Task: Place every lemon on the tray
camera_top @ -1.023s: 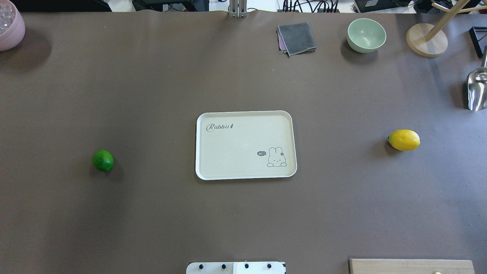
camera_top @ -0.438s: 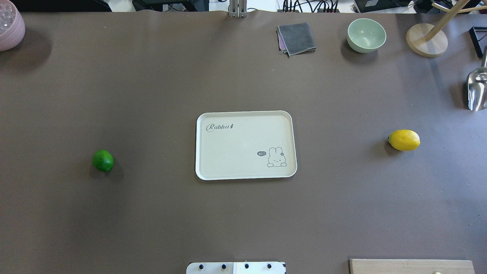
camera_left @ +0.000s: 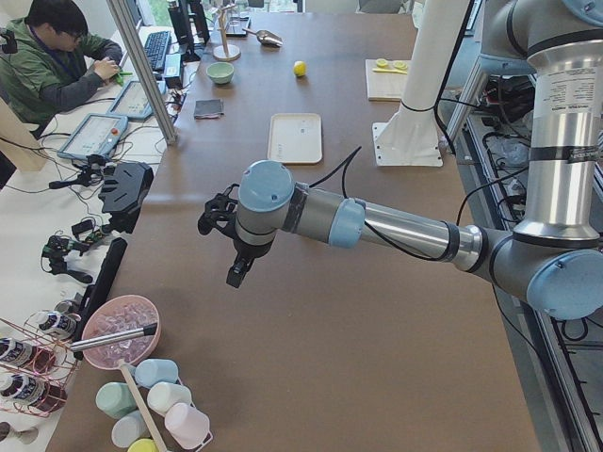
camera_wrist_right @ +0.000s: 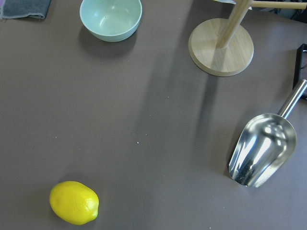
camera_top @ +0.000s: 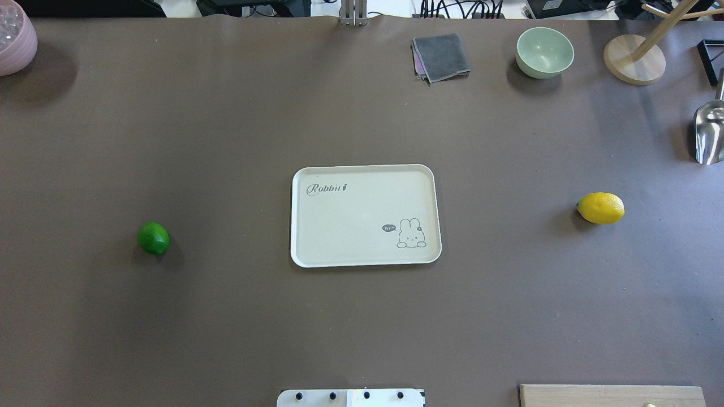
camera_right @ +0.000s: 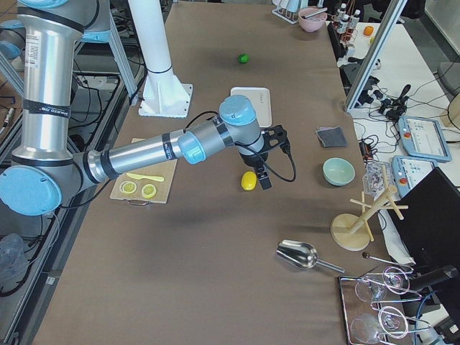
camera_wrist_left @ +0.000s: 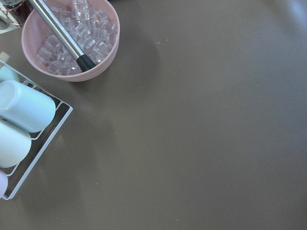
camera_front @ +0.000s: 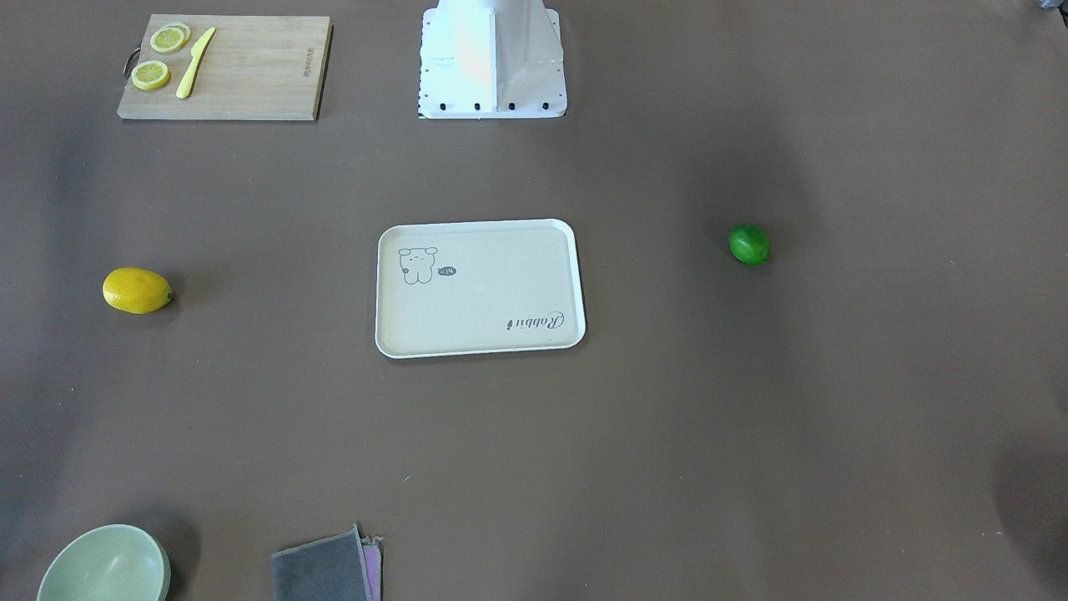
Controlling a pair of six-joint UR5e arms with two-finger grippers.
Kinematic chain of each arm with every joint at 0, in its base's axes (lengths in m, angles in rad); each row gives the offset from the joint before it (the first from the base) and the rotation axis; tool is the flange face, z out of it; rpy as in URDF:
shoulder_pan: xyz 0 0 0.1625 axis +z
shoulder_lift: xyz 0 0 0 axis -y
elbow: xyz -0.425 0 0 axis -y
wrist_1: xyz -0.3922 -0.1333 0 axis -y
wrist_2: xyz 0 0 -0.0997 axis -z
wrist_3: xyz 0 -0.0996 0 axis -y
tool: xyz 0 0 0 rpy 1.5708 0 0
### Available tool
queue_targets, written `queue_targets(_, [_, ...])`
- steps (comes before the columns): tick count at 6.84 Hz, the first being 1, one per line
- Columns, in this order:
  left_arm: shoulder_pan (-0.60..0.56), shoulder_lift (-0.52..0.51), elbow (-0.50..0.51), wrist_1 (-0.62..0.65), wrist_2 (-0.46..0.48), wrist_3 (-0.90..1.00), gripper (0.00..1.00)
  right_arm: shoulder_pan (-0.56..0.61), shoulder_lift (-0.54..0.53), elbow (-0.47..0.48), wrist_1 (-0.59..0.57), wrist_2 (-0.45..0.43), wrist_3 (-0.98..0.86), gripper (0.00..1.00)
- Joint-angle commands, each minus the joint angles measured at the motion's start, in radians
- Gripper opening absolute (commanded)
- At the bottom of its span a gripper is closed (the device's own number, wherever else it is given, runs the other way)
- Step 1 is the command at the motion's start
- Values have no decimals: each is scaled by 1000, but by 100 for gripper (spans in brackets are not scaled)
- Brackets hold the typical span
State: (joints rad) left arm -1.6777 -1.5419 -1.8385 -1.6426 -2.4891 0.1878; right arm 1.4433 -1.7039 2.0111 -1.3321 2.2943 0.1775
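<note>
The cream-white tray (camera_top: 350,220) lies bare at the table's middle, also in the front view (camera_front: 492,284). The green lemon (camera_top: 153,238) lies on the table to the tray's left. The yellow lemon (camera_top: 600,208) lies to its right and shows in the right wrist view (camera_wrist_right: 74,202). My left gripper (camera_left: 233,271) hangs above bare table, far from the tray, near the pink bowl. My right gripper (camera_right: 269,171) hovers high above the table, well away from the yellow lemon (camera_right: 248,180). Both grippers show only in the side views, so I cannot tell whether they are open or shut.
A pale green bowl (camera_top: 544,52), a grey cloth (camera_top: 441,56), a wooden stand (camera_top: 633,59) and a metal scoop (camera_top: 710,133) sit at the far right. A pink bowl of ice (camera_wrist_left: 72,40) and a cup rack (camera_wrist_left: 19,129) sit at the left end. A cutting board (camera_front: 225,67) holds lemon slices and a knife.
</note>
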Motion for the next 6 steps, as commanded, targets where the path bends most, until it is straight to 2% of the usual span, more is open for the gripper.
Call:
queue_targets(1, [4,3,-4,-58,-33,-2,99,-94,23,1,1,0,111,100])
queue_targets(2, [60,-3,-5,-128,-33,-5,99,-172,59,5,1,-9,244,100])
queue_targets(3, [134,0,-5,-147,-36,-51,99,-238,87,6,1,-47,317,100])
queue_targets(5, [318,2,1,-390,-33,-439,99,-358,115,9,49,-157,466,100])
queue_targets(6, [396,2,-1,-452,-31,-616,99,-368,115,11,57,-156,482,100])
